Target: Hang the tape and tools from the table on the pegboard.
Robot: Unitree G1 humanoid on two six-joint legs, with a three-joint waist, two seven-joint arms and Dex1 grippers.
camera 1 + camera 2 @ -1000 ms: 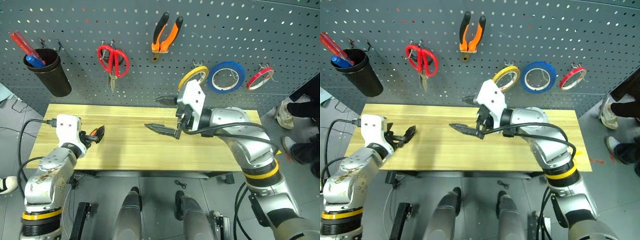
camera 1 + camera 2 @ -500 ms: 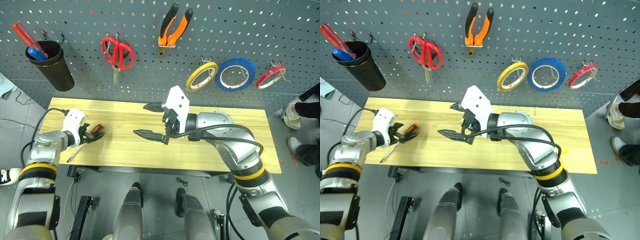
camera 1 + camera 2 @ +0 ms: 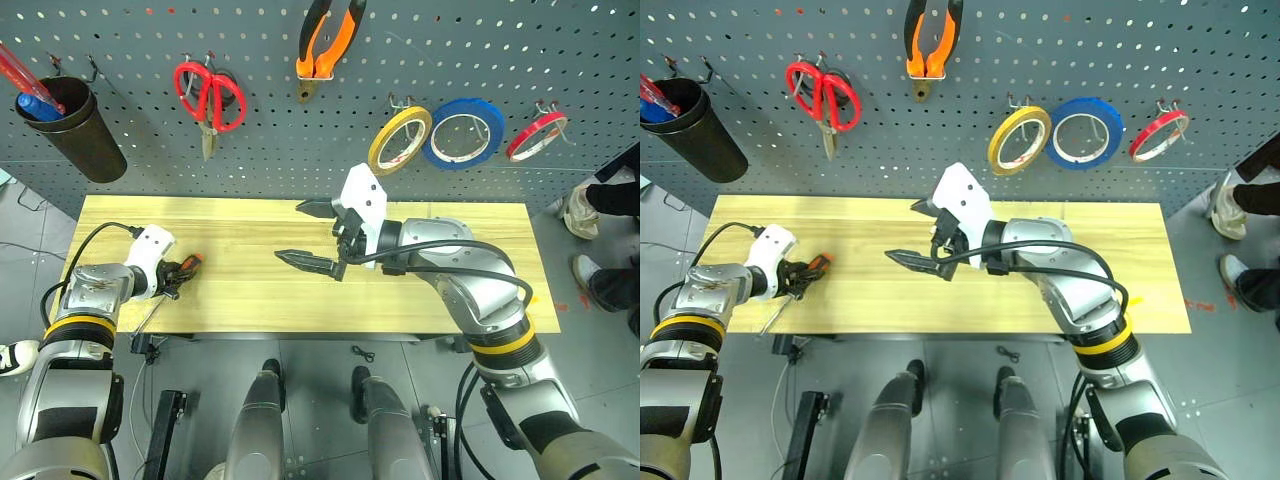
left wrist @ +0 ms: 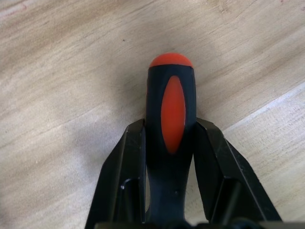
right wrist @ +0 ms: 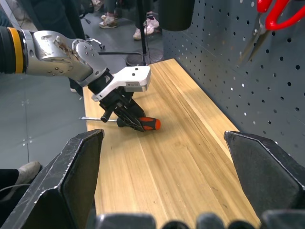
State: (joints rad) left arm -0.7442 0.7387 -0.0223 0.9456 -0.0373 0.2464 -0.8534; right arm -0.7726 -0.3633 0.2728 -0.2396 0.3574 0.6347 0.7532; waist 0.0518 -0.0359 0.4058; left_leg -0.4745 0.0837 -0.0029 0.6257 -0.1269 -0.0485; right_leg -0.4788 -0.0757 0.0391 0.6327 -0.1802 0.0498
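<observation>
**Screwdriver pinched at the table's left end**

Screwdriver (image 4: 170,143) lies flat on the table (image 3: 430,300) close to its left end, near the front edge, with the orange-tipped black handle pointing toward the middle of the top and the thin metal shaft running out toward the front left corner. The left gripper (image 3: 178,276) has its two black fingers (image 4: 121,186) pressed against either side of the handle, closed on it, and the tool rests on the wood.

The right gripper (image 3: 315,235) hangs over the middle of the table, pointing toward the left end, its fingers spread wide with nothing between them.

On the pegboard (image 3: 560,50) behind the back edge, the red-handled scissors (image 3: 207,97) hang toward the left, the pliers (image 3: 328,35) hang above the centre, and the yellow tape (image 3: 399,141) sits on a hook beside a blue roll (image 3: 461,133) and a thin red roll (image 3: 536,136). A black cup (image 3: 80,135) hangs at the far left of the board.
</observation>
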